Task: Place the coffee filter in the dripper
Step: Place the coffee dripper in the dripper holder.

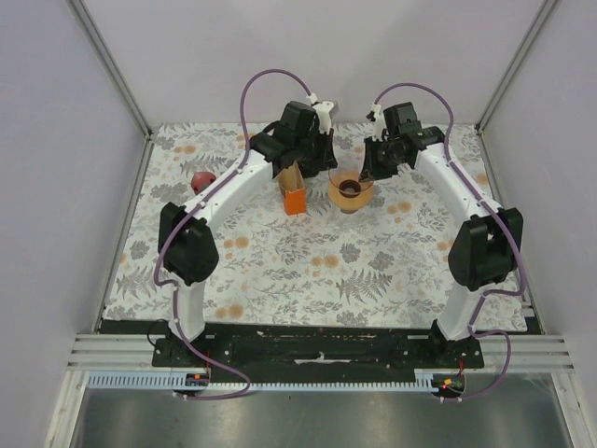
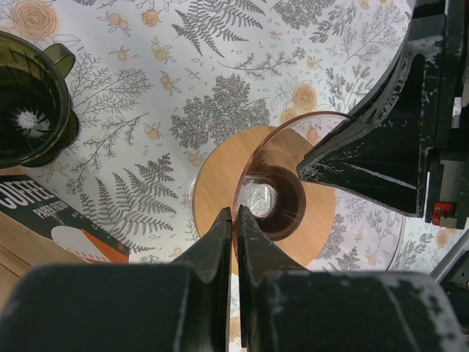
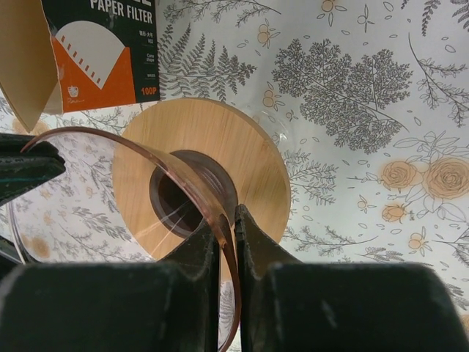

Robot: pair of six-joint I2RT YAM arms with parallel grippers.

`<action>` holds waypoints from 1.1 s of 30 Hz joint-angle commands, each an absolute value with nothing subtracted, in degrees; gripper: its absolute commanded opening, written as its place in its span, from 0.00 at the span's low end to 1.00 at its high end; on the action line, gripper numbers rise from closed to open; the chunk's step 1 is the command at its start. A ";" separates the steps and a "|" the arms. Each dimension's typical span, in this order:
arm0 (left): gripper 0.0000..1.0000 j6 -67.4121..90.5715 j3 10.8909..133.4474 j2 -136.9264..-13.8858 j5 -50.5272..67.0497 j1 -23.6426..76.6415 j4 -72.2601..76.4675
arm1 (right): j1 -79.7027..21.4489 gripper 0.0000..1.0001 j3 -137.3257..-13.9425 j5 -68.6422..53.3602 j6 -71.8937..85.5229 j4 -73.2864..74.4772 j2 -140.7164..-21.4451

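While left gripper [image 2: 234,214] and right gripper [image 3: 227,213] each clamp its rim, one clear dripper [image 1: 350,191], one filter box [image 3: 110,66].

Left gripper [image 1: 326,164], right gripper [image 1: 369,172] converge on amber dripper [image 1: 350,192], one at each side of rim. Orange filter box [image 1: 294,191] just outboard of left gripper. Small red object [image 1: 203,180] well beyond it.
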State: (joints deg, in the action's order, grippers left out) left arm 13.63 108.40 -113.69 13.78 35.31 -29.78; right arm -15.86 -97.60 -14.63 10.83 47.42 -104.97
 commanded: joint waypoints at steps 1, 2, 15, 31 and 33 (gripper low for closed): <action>0.09 10.02 113.36 -119.44 16.52 36.03 -41.40 | -18.72 0.18 -96.84 -10.37 4.48 53.43 -109.34; 0.11 9.93 114.51 -119.27 16.96 35.95 -41.48 | -18.72 0.20 -97.81 -10.55 4.40 53.87 -109.16; 0.27 9.23 120.49 -116.46 19.25 35.95 -38.68 | -18.72 0.42 -107.31 -13.45 3.69 57.30 -107.32; 0.45 9.40 125.41 -116.46 16.61 34.02 -38.50 | -18.72 0.63 -116.19 -9.67 1.06 62.13 -107.49; 0.48 9.93 126.82 -116.19 16.70 32.70 -38.41 | -18.72 0.66 -117.59 -8.97 0.53 63.01 -107.05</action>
State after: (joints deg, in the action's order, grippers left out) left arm 10.61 122.30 -117.49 16.95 34.89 -40.25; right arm -18.63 -113.36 -11.09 2.44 60.62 -107.74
